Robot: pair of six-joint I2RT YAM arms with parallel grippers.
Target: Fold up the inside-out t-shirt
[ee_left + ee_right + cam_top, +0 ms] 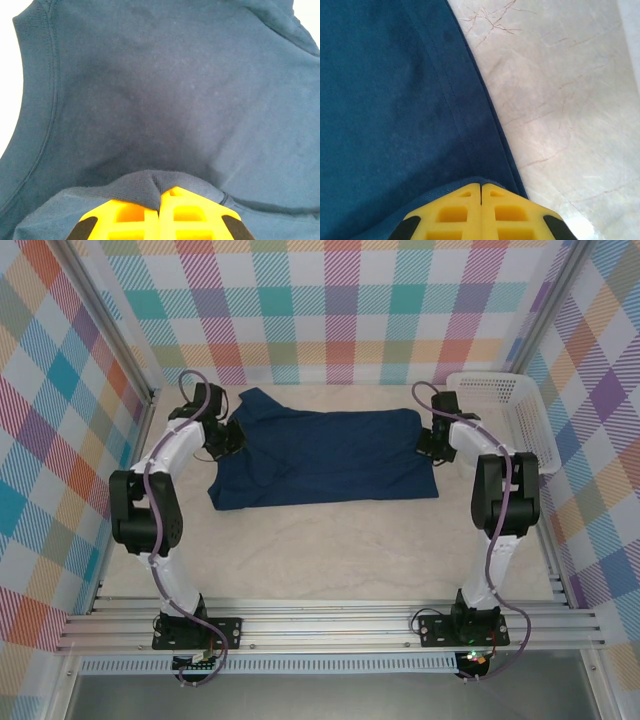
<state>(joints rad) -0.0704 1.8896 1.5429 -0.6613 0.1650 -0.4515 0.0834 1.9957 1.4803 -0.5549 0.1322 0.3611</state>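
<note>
The inside-out t-shirt (325,460), dark navy, lies spread across the far half of the table, its left part rumpled toward the back. My left gripper (230,436) sits at the shirt's left edge. In the left wrist view its yellow fingers (135,215) are shut, and a pinched ridge of the t-shirt (175,100) bulges over the gripper (161,192) tips. My right gripper (428,440) is at the shirt's right edge. It (481,186) is shut with the hem of the t-shirt (385,100) wrapped at its tips.
A white plastic basket (505,415) stands at the back right, close behind the right arm. Checked walls enclose the table on three sides. Bare tabletop (330,560) stretches between the shirt and the metal rail (330,625) at the near edge.
</note>
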